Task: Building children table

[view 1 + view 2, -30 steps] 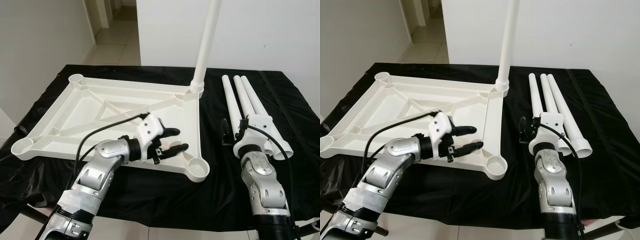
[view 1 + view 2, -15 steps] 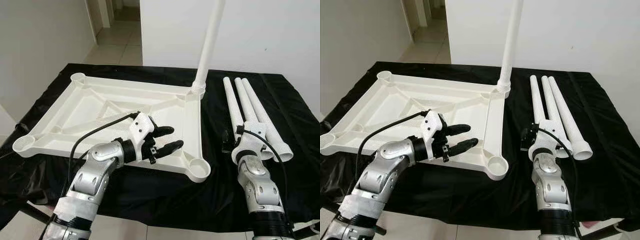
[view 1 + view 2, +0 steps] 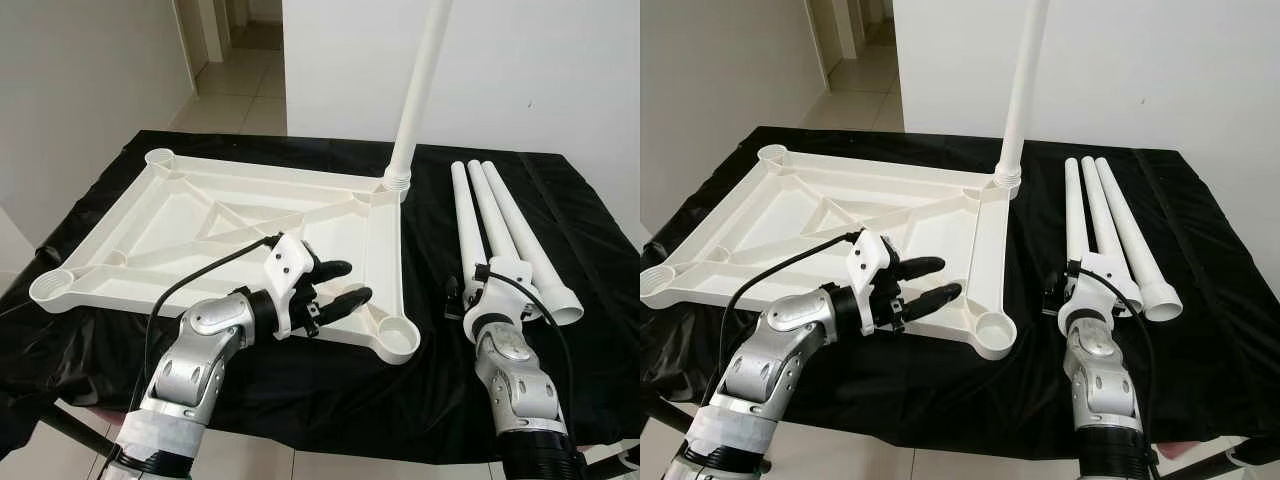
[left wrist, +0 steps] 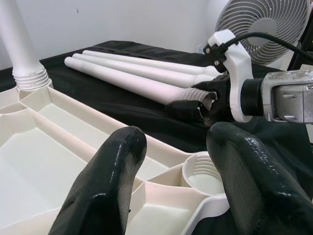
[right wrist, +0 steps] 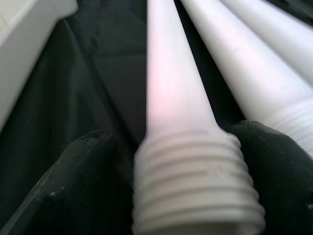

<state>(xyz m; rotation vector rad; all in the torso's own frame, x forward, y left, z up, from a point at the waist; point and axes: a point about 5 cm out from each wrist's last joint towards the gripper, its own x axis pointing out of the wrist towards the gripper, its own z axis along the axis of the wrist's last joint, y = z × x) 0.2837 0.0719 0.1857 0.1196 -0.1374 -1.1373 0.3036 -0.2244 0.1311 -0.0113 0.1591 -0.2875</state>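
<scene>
- The big white plastic tabletop lies upside down, ribs up, on a counter draped in black cloth.
- One long white plastic leg already stands upright, screwed into the far right corner socket. The near right corner socket has nothing in it.
- Three more white tapered legs lie side by side on the cloth to the right of the tabletop, threaded ends toward the robot.
- Left end effector hovers over the near right part of the tabletop, its two black fingers spread well apart, holding nothing.
- Right end effector sits at the near ends of the loose legs. In the right wrist view a black finger stands on each side of the threaded end of the innermost leg; can't tell if they're actually pressing on it.
- The left wrist view also picks up a grey round fan behind the right arm.
- Beyond the counter: a white wall and a tiled hallway floor.
</scene>
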